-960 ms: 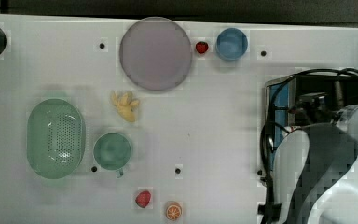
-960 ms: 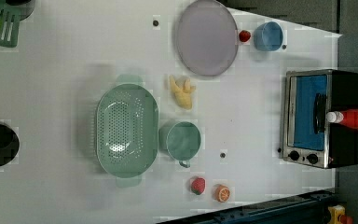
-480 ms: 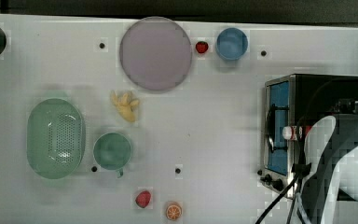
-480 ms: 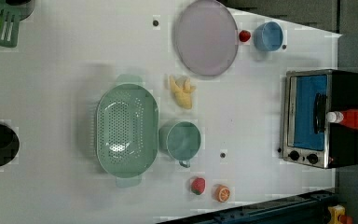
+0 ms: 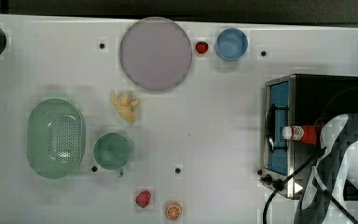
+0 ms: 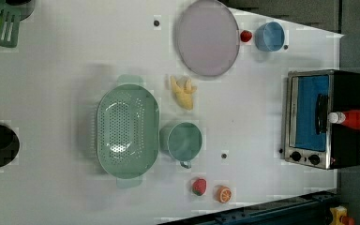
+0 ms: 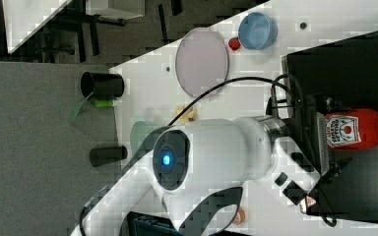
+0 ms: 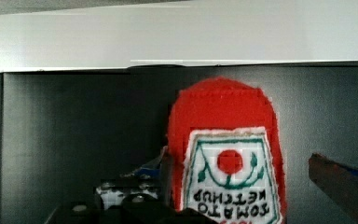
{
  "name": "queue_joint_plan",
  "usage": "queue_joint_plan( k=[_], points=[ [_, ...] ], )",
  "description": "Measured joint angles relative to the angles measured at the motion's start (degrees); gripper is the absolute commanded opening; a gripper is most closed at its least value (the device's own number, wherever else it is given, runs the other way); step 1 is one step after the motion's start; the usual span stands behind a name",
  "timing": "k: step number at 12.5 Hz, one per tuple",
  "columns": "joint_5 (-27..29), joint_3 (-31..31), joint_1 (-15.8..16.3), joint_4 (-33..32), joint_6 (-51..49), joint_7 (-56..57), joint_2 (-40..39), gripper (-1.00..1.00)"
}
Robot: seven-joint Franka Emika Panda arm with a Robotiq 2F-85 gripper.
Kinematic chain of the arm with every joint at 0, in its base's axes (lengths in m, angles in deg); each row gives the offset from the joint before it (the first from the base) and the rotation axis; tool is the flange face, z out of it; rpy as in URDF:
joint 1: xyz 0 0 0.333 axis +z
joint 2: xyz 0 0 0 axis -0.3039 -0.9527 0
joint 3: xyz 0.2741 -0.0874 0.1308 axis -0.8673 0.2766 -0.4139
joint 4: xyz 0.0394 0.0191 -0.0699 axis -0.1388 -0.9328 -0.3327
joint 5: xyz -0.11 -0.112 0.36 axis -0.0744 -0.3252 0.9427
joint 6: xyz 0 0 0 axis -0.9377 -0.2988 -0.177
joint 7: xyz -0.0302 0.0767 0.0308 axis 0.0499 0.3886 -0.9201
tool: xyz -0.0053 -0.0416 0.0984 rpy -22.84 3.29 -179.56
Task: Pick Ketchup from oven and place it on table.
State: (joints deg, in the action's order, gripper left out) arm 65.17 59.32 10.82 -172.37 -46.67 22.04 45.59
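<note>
The Ketchup [image 5: 304, 134] lies on its side on the black top of the oven [image 5: 324, 95], white cap over the bluish door. The left view shows the Ketchup [image 6: 356, 118] across the oven [image 6: 347, 84] the same way. In the wrist view my gripper [image 8: 254, 184] is open around the label end of the Ketchup [image 8: 226, 140]: one finger sits close beside it, the other finger [image 8: 342, 179] stands well apart. In the right view my arm's wrist [image 7: 300, 135] is right at the Ketchup [image 7: 357, 129]. The white table [image 5: 214, 116] spreads to the top view's left of the oven.
On the table are a purple plate [image 5: 155, 53], a blue bowl [image 5: 231, 44], a strawberry [image 5: 201, 47], a banana [image 5: 126, 105], a green colander [image 5: 56, 138], a green cup [image 5: 113, 150], another strawberry [image 5: 143, 198] and an orange half [image 5: 173, 211]. A black cable [image 5: 279, 191] hangs by the oven's front.
In the top view my arm has drawn away toward the top view's lower right, uncovering the oven top and the Ketchup. No object in the left view has moved.
</note>
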Motion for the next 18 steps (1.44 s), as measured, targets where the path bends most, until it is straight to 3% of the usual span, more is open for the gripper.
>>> queue_joint_plan(
  k=[4,7,11,14,16,18],
  points=[
    [3.46,-1.85,-0.68,-1.23,0.31,0.00,-0.22,1.00],
    [4.19,-1.59,0.51,-0.73,-0.28,0.00,-1.04,0.20],
    [3.96,-1.29,-0.17,0.17,-1.31,0.00,0.06,0.20],
    [1.94,-4.64,0.47,4.14,-15.58,0.00,3.23,0.20],
    [1.47,-9.48,4.53,6.38,-18.58,0.00,10.82,0.20],
    [2.82,-13.86,6.34,7.27,-19.57,0.00,13.74,0.20]
  ],
)
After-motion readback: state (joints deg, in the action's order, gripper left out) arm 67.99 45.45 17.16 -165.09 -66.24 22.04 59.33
